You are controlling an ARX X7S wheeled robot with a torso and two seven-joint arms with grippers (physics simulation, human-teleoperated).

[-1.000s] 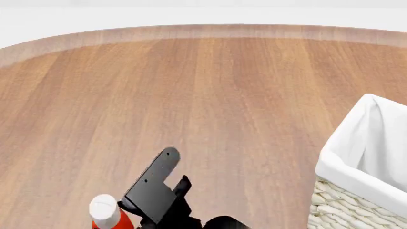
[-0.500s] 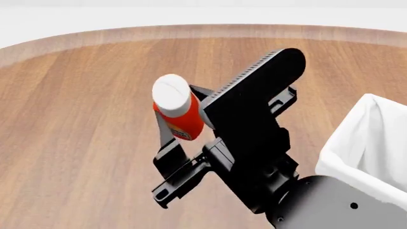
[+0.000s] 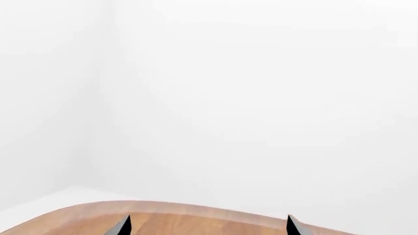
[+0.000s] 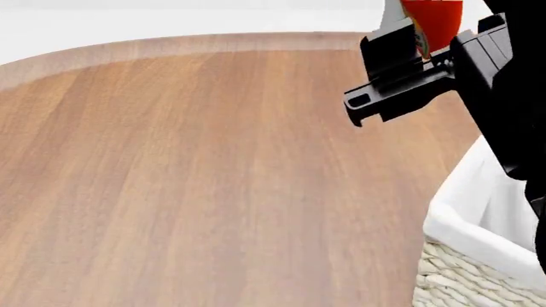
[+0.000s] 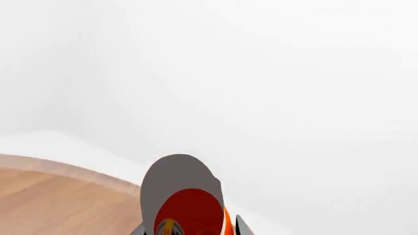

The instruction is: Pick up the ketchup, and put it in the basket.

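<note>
Mostly the round brown wooden table fills the head view, its far rim curving under a white wall. At the right edge the cream woven wicker basket with white cloth lining is cut off, partly hidden by the black right arm. Above it, the right pincer clamps the orange-red ketchup bottle, whose cap is out of frame. Only the left wrist view shows the left pincer: two dark tips, well apart, holding nothing.

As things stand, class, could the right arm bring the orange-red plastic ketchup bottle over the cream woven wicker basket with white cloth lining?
Probably yes: the right gripper holds the ketchup bottle raised, and the basket, open-topped, sits just below.
</note>
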